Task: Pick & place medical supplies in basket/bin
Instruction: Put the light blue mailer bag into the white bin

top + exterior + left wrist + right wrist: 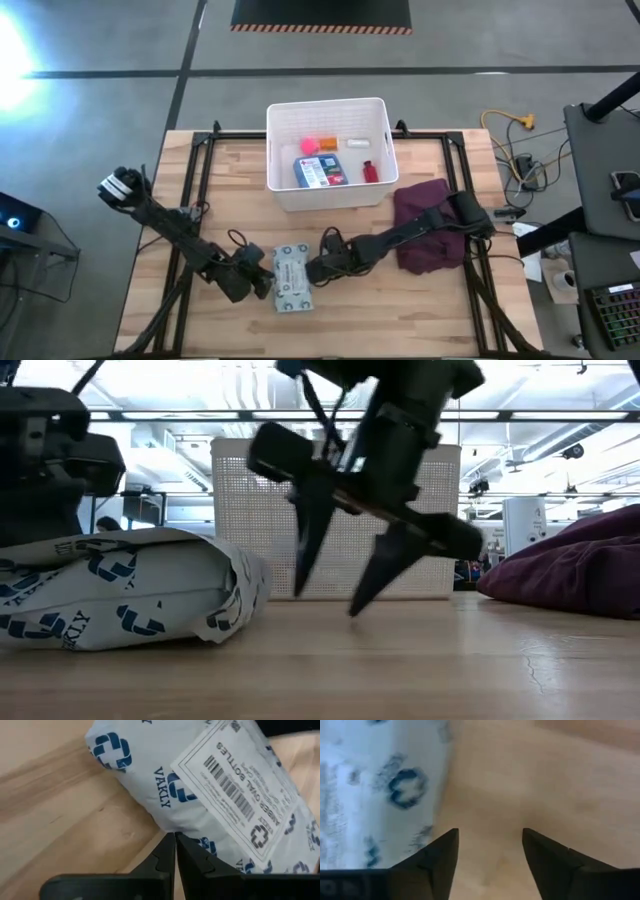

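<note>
High view shows 1 supply not yet in the bin: a white pack with blue logos [290, 278], lying flat on the wooden table [430, 310] near its front edge, well apart from the white bin [327, 192] at the back. The bin already holds a blue-white pouch [320, 171], a red cylinder [368, 171], a pink roll [309, 145], an orange piece [327, 145] and a small white item [357, 143].

The 2 grippers flank the pack, probably so 1 can steady it while the other takes hold. The left gripper [255, 283] sits at the pack's left side; in the left wrist view its fingers [164, 857] are pressed together, tips touching the pack's [200, 785] edge without gripping it. The right gripper [318, 270] sits just beside the pack's right side, fingers spread apart and empty. In the right wrist view the pack [375, 790] lies off to 1 side of the gap, not between the fingers [437, 857], and the low view shows the tips [375, 585] right at the tabletop.

A maroon cloth [430, 235] lies under the right arm.
</note>
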Motion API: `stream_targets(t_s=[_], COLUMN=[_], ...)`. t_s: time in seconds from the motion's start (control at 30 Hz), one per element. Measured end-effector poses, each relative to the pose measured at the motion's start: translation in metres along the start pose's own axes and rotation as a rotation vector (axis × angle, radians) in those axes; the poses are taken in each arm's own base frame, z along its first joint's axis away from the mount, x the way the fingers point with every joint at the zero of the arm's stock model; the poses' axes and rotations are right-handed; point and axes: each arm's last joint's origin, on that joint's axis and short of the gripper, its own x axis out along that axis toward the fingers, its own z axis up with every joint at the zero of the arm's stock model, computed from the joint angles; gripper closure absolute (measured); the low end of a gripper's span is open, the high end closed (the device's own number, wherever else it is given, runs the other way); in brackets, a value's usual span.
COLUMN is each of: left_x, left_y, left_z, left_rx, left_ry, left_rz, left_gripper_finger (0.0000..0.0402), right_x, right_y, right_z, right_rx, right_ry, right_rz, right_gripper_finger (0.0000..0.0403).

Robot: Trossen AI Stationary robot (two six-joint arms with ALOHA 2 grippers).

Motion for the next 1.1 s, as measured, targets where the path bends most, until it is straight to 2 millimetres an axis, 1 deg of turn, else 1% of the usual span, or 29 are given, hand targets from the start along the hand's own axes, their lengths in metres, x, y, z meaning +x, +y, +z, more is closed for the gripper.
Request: stream_targets(t_s=[0.1,0.17,0.23,0.3,0.4,0.47,0.57,0.67,0.77,0.9,1.1], left_x=[0.005,0.009,0.012,0.014,0.015,0.015,0.016,0.016,0.016,0.015,0.013], left_y=[0.000,-0.002,-0.002,-0.001,0.000,-0.002,-0.001,-0.001,-0.001,-0.002,-0.010], left_z=[0.003,0.004,0.004,0.002,0.001,0.002,0.004,0.005,0.005,0.005,0.006], left_rx=[-0.015,-0.022,-0.021,-0.013,-0.012,-0.016,-0.010,-0.010,-0.013,-0.010,0.005], left_ry=[0.004,0.007,0.013,0.045,0.067,0.037,0.015,0.010,0.008,0.010,-0.039], left_rz=[-0.001,-0.004,0.009,0.016,0.016,0.008,0.015,0.017,0.011,0.009,-0.014], left_gripper_finger=[0.0402,0.0402,0.0401,0.0401,0.0402,0.0402,0.0402,0.0402,0.0402,0.0402,0.0402], right_x=[0.004,0.003,0.001,-0.004,-0.020,-0.031,-0.039,-0.041,-0.035,-0.033,-0.033], right_y=[0.009,0.020,0.026,0.034,0.052,0.064,0.074,0.076,0.071,0.068,0.071], right_z=[0.003,0.008,0.014,0.018,0.026,0.029,0.029,0.028,0.028,0.026,0.025], right_rx=[-0.039,-0.058,-0.081,-0.094,-0.114,-0.147,-0.211,-0.222,-0.220,-0.192,-0.167], right_ry=[0.002,-0.004,-0.010,-0.021,-0.046,-0.053,-0.038,-0.035,-0.017,0.021,0.051], right_rz=[0.013,0.061,0.080,0.116,0.219,0.293,0.348,0.365,0.340,0.338,0.377], right_gripper_finger=[0.0217,0.0227,0.0235,0.0239,0.0241,0.0240,0.0234,0.0227,0.0219,0.0206,0.0170])
